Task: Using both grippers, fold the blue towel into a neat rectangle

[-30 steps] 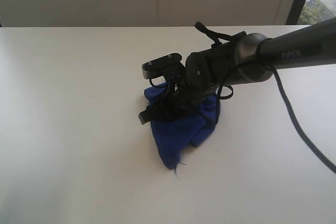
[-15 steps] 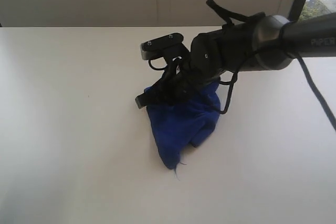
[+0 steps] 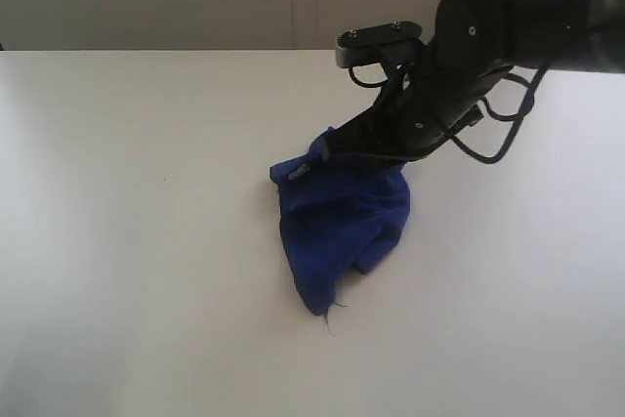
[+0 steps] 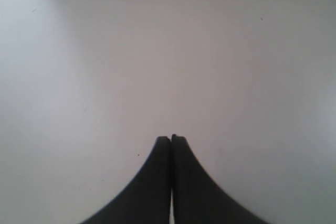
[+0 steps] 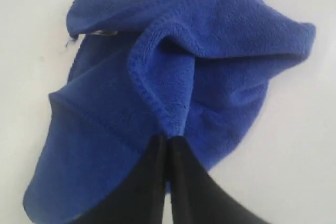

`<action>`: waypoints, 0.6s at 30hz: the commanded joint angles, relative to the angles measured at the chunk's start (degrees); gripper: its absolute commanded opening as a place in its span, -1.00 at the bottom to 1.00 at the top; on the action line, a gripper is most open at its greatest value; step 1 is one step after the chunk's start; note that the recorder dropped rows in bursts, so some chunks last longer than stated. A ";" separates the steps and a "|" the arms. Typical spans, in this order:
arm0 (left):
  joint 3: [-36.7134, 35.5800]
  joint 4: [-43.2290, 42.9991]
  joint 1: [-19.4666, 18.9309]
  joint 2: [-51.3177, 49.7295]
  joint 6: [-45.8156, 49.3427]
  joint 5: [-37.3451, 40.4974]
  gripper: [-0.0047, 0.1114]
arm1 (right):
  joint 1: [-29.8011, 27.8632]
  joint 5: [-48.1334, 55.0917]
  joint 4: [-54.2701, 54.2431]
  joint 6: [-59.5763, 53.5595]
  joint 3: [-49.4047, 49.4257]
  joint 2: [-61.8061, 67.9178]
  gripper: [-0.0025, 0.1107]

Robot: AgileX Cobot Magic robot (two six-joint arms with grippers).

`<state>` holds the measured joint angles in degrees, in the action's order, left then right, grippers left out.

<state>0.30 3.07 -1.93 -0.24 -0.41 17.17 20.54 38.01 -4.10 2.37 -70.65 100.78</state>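
Starting on the left: our left gripper (image 4: 171,139) isn't in the exterior view at all. Its own wrist view shows the two fingers pressed flat together with nothing between them, just bare white table (image 4: 157,51) underneath. So it's idle and well away from the cloth.

Middle of the table: the blue towel (image 3: 337,227) sits in a crumpled heap, nowhere near a rectangle, with a loose thread (image 3: 337,308) trailing from its near corner.

On the right, the right gripper (image 3: 320,153) hovers over the heap's upper right part. In the right wrist view a hemmed ridge of towel (image 5: 210,66) runs beneath the closed fingertips (image 5: 169,139), but we read it as holding nothing.

Our take: we're at the untangling stage, with no edge grabbed and no folding done yet. The next move probably calls for grabbing an edge and drawing it out so the heap opens flat, and bringing the left gripper over to catch a second corner. One pinch alone will likely just drag the bundle.
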 commanded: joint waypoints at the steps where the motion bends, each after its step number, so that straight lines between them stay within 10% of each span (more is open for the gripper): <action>1: -0.30 -0.11 -0.25 0.24 0.01 -0.26 -0.91 | -0.59 4.37 4.10 0.42 0.96 -2.06 -0.96; 18: -0.30 -0.11 -0.25 0.24 0.01 -0.26 -0.91 | -0.72 -6.57 7.71 2.96 6.15 -0.04 -0.96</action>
<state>0.30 3.07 -1.93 -0.24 -0.41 17.17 20.26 33.15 3.02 5.01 -64.74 100.82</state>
